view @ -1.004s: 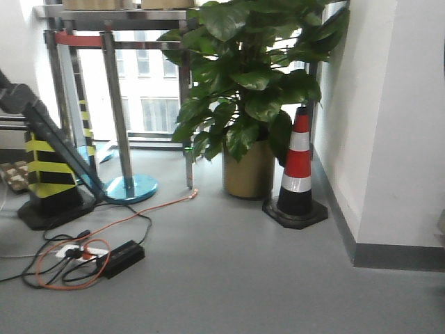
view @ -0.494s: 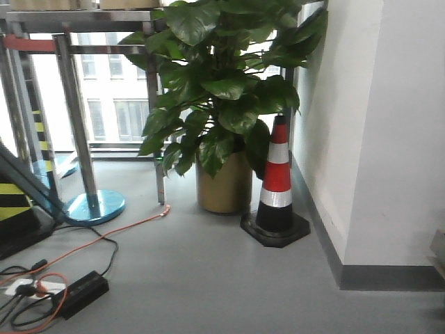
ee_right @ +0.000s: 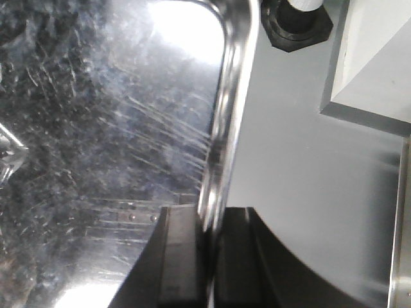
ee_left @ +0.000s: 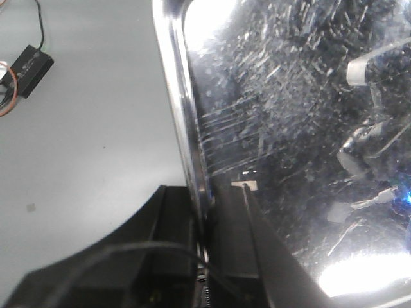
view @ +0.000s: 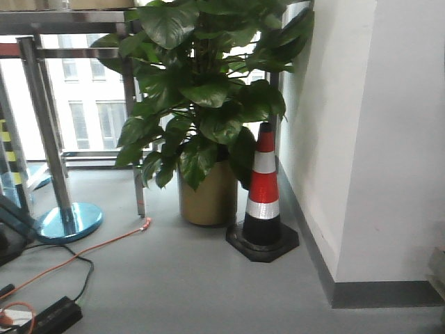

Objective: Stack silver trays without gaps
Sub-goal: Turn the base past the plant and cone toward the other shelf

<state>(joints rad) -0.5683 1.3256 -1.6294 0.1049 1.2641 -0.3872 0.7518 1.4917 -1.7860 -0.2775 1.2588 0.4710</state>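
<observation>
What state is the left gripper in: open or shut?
Shut. The left gripper clamps the rim of the tray, with its black fingers pressed against both sides and no gap showing.

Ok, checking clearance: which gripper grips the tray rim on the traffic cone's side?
The right gripper: past its silver tray rim lies the traffic cone's base; past the left gripper's, a black power adapter.

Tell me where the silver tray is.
In both wrist views the silver tray hangs above the grey floor, its left rim clamped in the left gripper and its right rim in the right gripper.
</observation>
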